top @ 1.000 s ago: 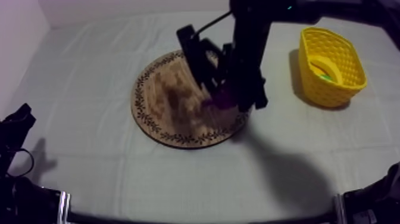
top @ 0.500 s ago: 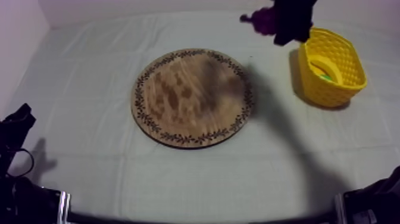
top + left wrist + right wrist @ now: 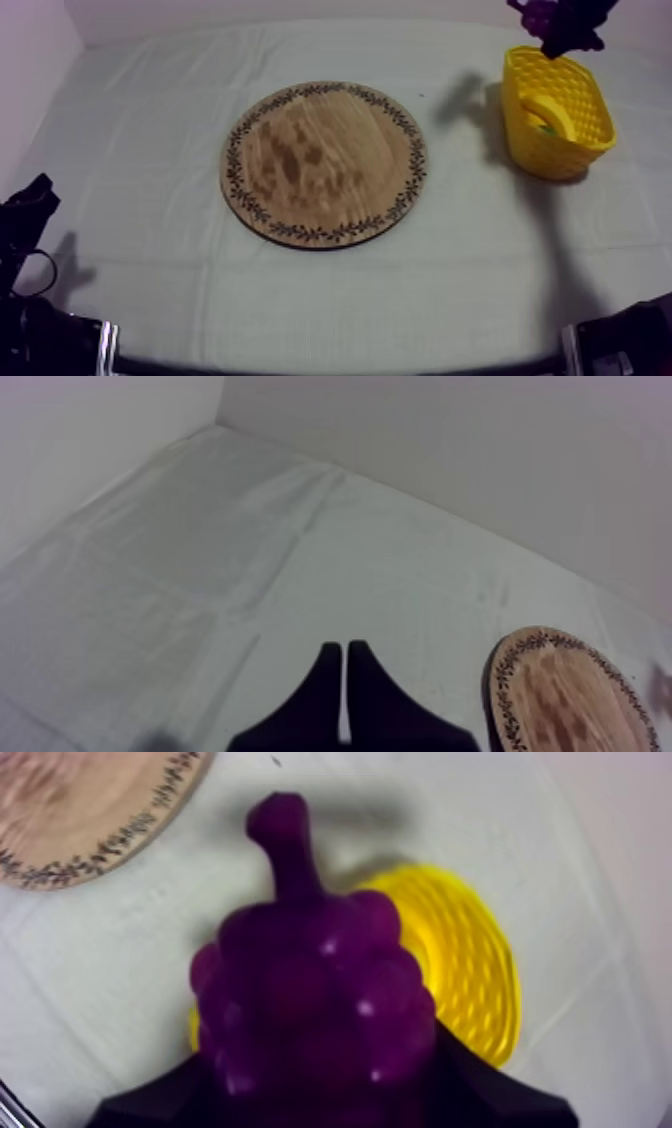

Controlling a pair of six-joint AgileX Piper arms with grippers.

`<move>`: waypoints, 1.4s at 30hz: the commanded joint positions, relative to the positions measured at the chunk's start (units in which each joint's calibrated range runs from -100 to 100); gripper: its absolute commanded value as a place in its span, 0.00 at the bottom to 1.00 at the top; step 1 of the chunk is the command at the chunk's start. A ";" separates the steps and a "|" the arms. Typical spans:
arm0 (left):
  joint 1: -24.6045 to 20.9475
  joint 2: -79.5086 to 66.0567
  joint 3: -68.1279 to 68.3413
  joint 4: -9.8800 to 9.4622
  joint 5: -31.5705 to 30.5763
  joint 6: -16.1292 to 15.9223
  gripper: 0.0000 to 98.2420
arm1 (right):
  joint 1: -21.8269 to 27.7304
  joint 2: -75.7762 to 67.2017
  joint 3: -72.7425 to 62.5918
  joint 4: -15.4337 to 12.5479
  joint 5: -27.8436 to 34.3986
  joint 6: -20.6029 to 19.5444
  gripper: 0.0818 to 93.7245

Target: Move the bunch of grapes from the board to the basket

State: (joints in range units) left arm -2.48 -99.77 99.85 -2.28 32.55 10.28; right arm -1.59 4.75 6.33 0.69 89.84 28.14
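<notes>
My right gripper (image 3: 562, 22) hangs in the air above the far rim of the yellow basket (image 3: 580, 118), shut on the purple bunch of grapes (image 3: 538, 15). In the right wrist view the grapes (image 3: 315, 1002) sit between my black fingers with the stem pointing away, over the basket (image 3: 470, 967). The round wooden board (image 3: 325, 162) with its patterned rim lies bare at the table's middle. My left gripper (image 3: 345, 661) rests low at the left, fingers together as a narrow wedge, the board's edge (image 3: 560, 696) beside it.
Inside the basket lies a yellow curved thing with something green (image 3: 545, 125) under it. The grey-white cloth (image 3: 150, 130) spreads wide around the board. My left arm (image 3: 25, 225) sits at the table's near left edge.
My right gripper has carried the grapes up off the board and across to the right, from over the board to above the basket. The left arm has not moved.
</notes>
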 commanded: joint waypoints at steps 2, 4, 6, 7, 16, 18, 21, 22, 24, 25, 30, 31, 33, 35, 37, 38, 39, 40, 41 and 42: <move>-0.01 0.03 0.04 0.01 0.03 0.00 0.00 | 1.58 0.06 4.30 1.06 -2.62 -1.03 0.39; -0.01 0.03 0.04 0.01 0.03 0.00 0.00 | 2.27 0.29 5.84 1.69 -3.28 -1.59 0.52; -0.01 0.03 0.04 0.01 0.03 0.00 0.00 | 2.46 1.00 6.80 2.73 -2.73 -2.46 0.71; -0.01 0.03 0.04 0.01 0.03 0.00 0.00 | 2.40 1.44 7.08 3.24 -2.30 -2.98 0.79; -0.01 0.03 0.04 0.01 0.03 0.00 0.00 | 3.63 -1.69 8.01 2.26 -1.10 -2.70 0.92; -0.01 0.03 0.04 0.01 0.03 0.00 0.00 | 3.89 -4.67 8.55 1.36 -1.11 -2.03 0.88; -0.01 0.03 0.04 0.01 0.03 0.00 0.00 | 4.18 -11.10 10.12 -0.63 -1.21 -0.74 0.79; -0.01 0.03 0.04 0.01 0.03 0.00 0.00 | 4.27 -13.57 10.84 -1.43 -1.19 -0.32 0.74; -0.01 0.03 0.04 0.01 0.03 0.00 0.00 | 4.39 -18.63 12.30 -3.22 -1.10 0.08 0.64; -0.01 0.03 0.04 0.01 0.03 0.00 0.00 | 4.35 -21.21 13.20 -4.12 -1.23 0.07 0.58; -0.01 0.03 0.04 0.01 0.03 0.00 0.00 | 2.96 -35.46 20.96 -8.02 -6.36 -1.44 0.22; -0.01 0.03 0.04 0.01 0.03 0.00 0.00 | 2.59 -38.60 23.43 -8.70 -8.22 -1.84 0.17; -0.01 0.03 0.04 0.01 0.03 0.00 0.00 | 2.00 -45.18 29.34 -10.21 -12.75 -2.27 0.09; -0.01 0.03 0.04 0.01 0.03 0.00 0.00 | 1.33 -51.63 36.18 -11.55 -18.01 -2.73 0.05; -0.01 0.03 0.04 0.01 0.03 0.00 0.00 | 0.58 -57.35 43.15 -12.33 -23.11 -3.45 0.03; -0.01 0.03 0.04 0.01 0.03 0.00 0.00 | 0.36 -59.98 46.70 -12.70 -25.59 -3.70 0.02; -0.01 0.03 0.04 0.01 0.03 0.00 0.00 | 0.20 -62.43 50.25 -13.06 -28.00 -3.86 0.01; -0.01 0.03 0.04 0.01 0.03 0.00 0.00 | -0.03 -64.69 53.67 -13.29 -30.27 -4.09 0.01; -0.01 0.03 0.04 0.01 0.03 0.00 0.00 | -0.32 -66.80 57.00 -13.39 -32.41 -4.41 0.01; -0.01 0.03 0.04 0.01 0.03 0.00 0.00 | -0.62 -68.81 60.26 -13.38 -34.54 -4.77 0.01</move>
State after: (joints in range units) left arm -2.48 -99.77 99.85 -2.28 32.55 10.28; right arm -1.99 -54.32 53.53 -12.82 61.73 23.82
